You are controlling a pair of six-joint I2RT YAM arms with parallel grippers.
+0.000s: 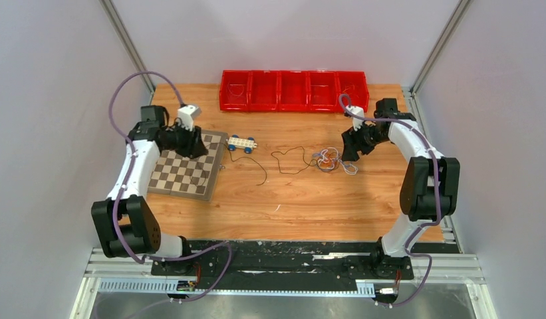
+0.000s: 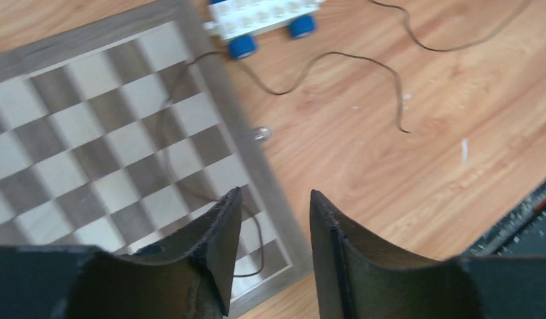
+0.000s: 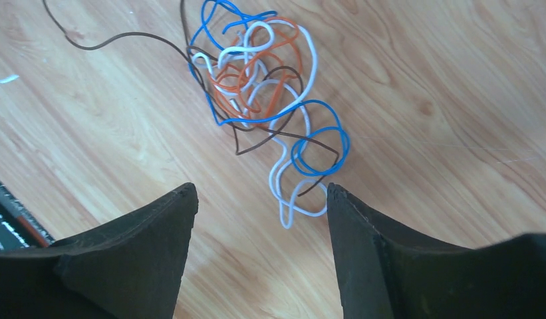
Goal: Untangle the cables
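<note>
**A:** Where is the knot?

**B:** The cables (image 3: 263,86) lie bunched on the table (image 1: 310,206), at about three o'clock from its middle. Blue, white and orange-red loops wind through one another, and a dark strand (image 3: 143,33) trails off toward nine o'clock.

**A:** How will they handle?

**B:** I'd judge them light, limp and slick. They would slide rather than resist, and a hard tug would likely tighten the knot. The white loop (image 3: 282,219) poking out at six o'clock of the bunch, in the right wrist view, looks like the best hold.

**A:** And the claws?

**B:** The right gripper (image 3: 260,193) hangs just beside that loop, its jaws spread wide with nothing in them. The left gripper (image 2: 273,199) is over the chessboard (image 2: 90,133) at nine o'clock, jaws parted by a narrower gap and gripping nothing. A dark cable runs across the board beneath it, past the toy car (image 2: 263,20) at eleven.
</note>
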